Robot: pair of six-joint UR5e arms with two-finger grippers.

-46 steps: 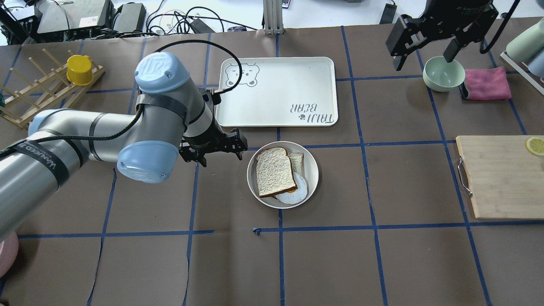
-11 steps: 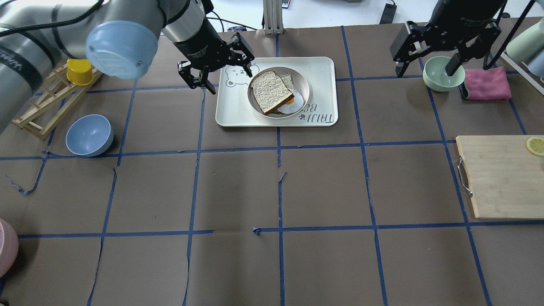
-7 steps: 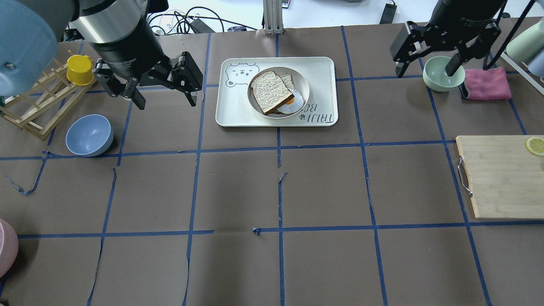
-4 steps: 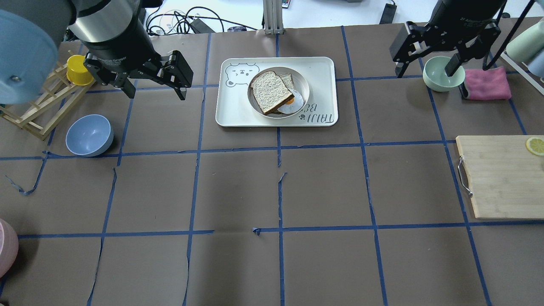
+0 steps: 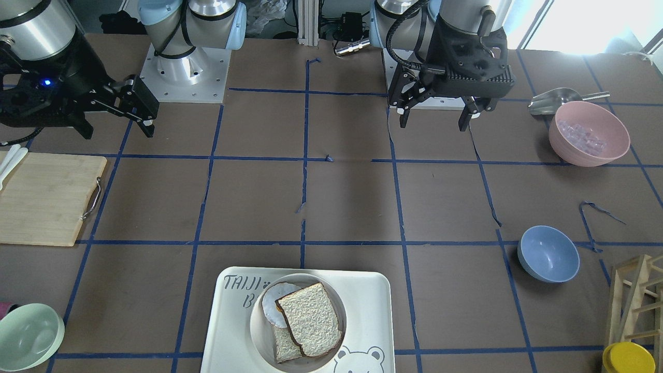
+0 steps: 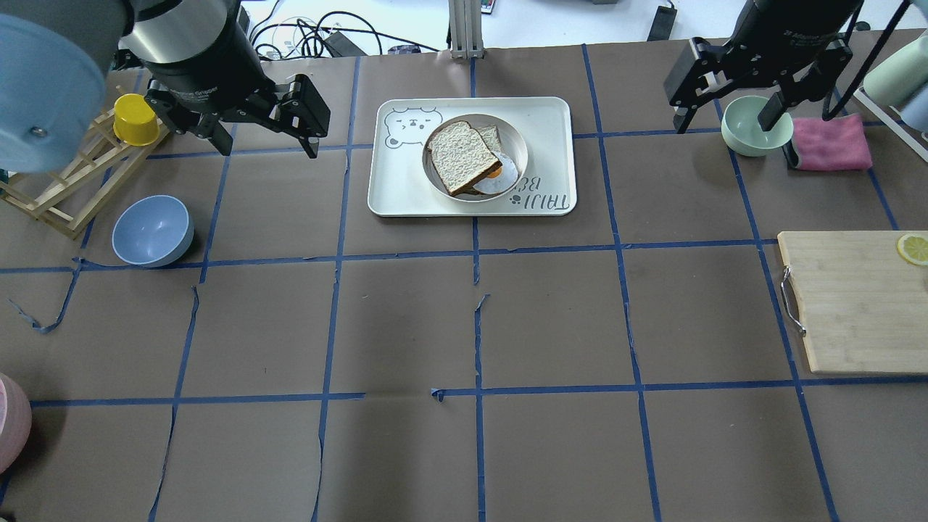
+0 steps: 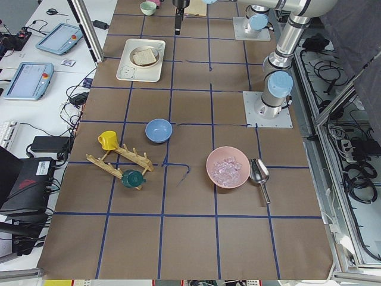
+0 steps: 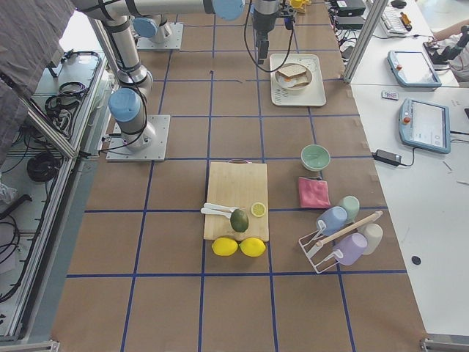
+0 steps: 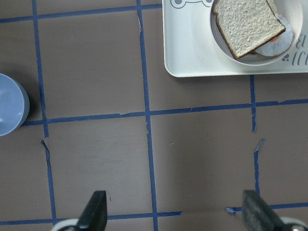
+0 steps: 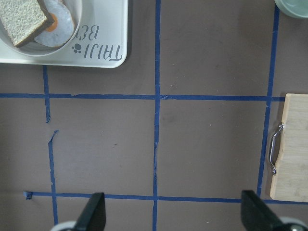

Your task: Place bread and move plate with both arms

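The bread [image 6: 458, 156], grey-white with a dark crust, lies on the round cream plate [image 6: 516, 138] over a paler slice and a fried egg. The plate stands on the "TAIJI BEAR" tray [image 6: 406, 190]. They also show in the front view (bread [image 5: 311, 318], plate [image 5: 260, 336]) and in the left wrist view (bread [image 9: 248, 26]). My left gripper [image 6: 267, 148] is open and empty, raised well to the left of the tray. My right gripper [image 6: 725, 125] is open and empty, high above the table's far right.
A blue bowl [image 6: 152, 230] and a wooden rack with a yellow cup [image 6: 134, 119] stand at the left. A green bowl [image 6: 756, 127] and a pink cloth [image 6: 830, 143] are below my right gripper. A cutting board [image 6: 855, 301] lies at the right; a pink bowl [image 5: 589, 133] is near the robot's left.
The plate with the bread went from the table onto the tray. My left gripper then let go and drew away to the left. The right gripper barely moved.
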